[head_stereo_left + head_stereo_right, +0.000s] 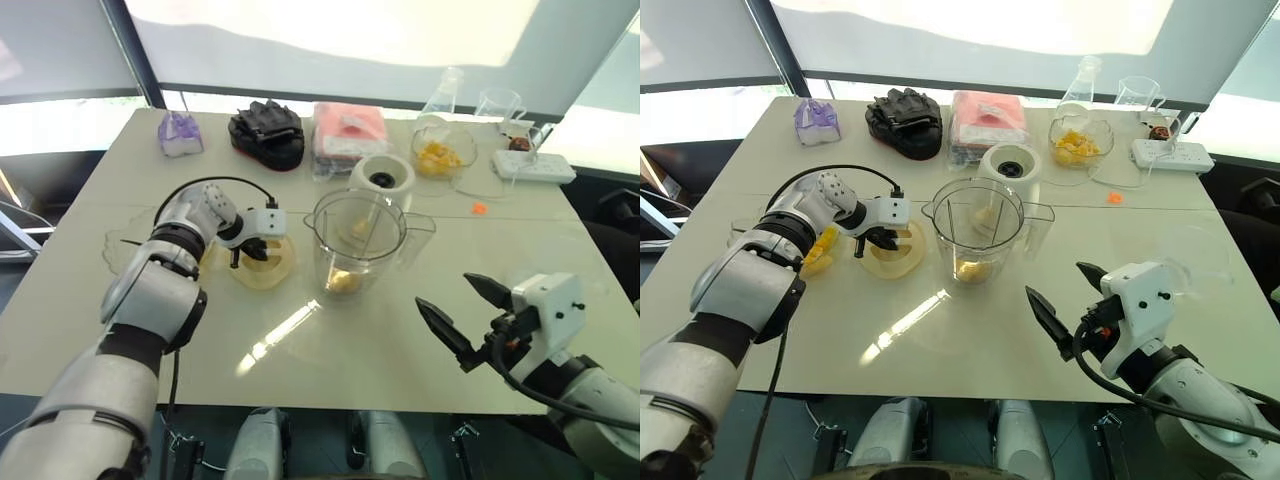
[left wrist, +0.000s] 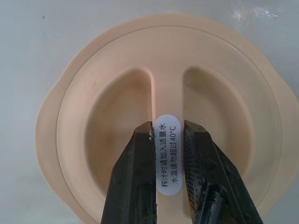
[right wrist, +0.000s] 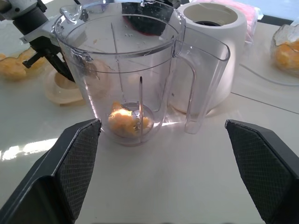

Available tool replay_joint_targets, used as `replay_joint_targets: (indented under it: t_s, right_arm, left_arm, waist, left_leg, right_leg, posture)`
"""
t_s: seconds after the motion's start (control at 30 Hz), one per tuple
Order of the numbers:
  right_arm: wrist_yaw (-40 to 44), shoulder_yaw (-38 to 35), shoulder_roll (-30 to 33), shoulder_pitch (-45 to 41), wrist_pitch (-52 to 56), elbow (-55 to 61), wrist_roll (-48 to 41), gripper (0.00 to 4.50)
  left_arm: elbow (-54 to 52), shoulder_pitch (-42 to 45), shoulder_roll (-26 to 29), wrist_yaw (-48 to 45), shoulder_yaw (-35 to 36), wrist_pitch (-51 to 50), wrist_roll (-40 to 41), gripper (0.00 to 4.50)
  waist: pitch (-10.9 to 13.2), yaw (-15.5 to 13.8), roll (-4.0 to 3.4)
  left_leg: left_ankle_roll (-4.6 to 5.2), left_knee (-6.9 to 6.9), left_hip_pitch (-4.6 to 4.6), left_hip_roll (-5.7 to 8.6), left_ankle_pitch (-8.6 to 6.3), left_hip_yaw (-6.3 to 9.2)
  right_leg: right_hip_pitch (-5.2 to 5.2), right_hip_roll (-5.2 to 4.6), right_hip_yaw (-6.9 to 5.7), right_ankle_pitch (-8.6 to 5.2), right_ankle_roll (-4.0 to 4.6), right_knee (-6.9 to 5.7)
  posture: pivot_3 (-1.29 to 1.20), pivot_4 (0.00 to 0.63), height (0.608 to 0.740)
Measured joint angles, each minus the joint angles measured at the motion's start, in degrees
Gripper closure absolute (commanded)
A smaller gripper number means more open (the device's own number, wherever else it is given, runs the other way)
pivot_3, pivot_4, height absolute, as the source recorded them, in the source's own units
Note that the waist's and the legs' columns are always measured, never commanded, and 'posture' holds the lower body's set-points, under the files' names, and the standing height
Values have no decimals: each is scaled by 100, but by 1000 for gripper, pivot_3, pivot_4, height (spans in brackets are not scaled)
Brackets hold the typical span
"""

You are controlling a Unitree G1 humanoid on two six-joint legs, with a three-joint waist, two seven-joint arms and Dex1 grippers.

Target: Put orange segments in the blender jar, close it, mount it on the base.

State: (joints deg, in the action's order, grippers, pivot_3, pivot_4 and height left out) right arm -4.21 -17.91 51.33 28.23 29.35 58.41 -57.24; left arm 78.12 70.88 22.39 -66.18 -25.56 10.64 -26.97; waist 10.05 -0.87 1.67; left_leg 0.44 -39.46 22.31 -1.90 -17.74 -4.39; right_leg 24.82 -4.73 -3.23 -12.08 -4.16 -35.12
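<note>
The clear blender jar [image 1: 357,240] stands upright at the table's middle with a few orange segments [image 3: 124,120] at its bottom. Just behind it sits the white blender base [image 1: 382,180]. Left of the jar, the cream lid [image 1: 262,262] lies flat on the table. My left gripper [image 2: 168,128] points down into the lid, its black fingers [image 2: 138,163] pressed against both sides of the labelled handle ridge. My right gripper [image 1: 445,292] hovers open near the table's front right, aimed at the jar and well short of it.
A clear bowl of orange segments [image 1: 820,250] sits left of the lid. Another bowl of segments [image 1: 440,155], a flask [image 1: 447,92], a glass cup [image 1: 500,103] and a power strip [image 1: 533,165] stand back right. Black gloves [image 1: 267,130] and a pink pack [image 1: 347,130] lie at the back.
</note>
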Motion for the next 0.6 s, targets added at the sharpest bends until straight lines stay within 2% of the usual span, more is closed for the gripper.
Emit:
replay_joint_targets:
  t_s: [0.27, 0.47, 0.6]
  right_arm:
    - [245, 49, -316, -401, 265, -169, 264, 0]
    - [552, 452, -532, -815, 457, -601, 644, 0]
    - [688, 663, -700, -1054, 606, -750, 867, 0]
  left_arm:
    - [63, 204, 62, -287, 246, 249, 72, 4268]
    - [29, 1577, 402, -487, 622, 594, 231, 4268]
    - [-20, 1934, 455, -409, 670, 826, 231, 4268]
  waist:
    - [11, 0, 18]
    - [16, -1, 28]
    - [11, 5, 19]
  left_leg:
    - [0, -27, 25, -2, 0, 3]
    - [21, -44, 55, -1, -13, 2]
    - [29, -44, 54, 0, -17, 1]
  right_leg:
    - [11, 1, -1, 2, 2, -5]
    - [27, -1, -4, 5, -6, 0]
    - [28, 0, -3, 10, -20, -2]
  posture:
    - [0, 150, 740]
    - [0, 150, 740]
    - [0, 150, 740]
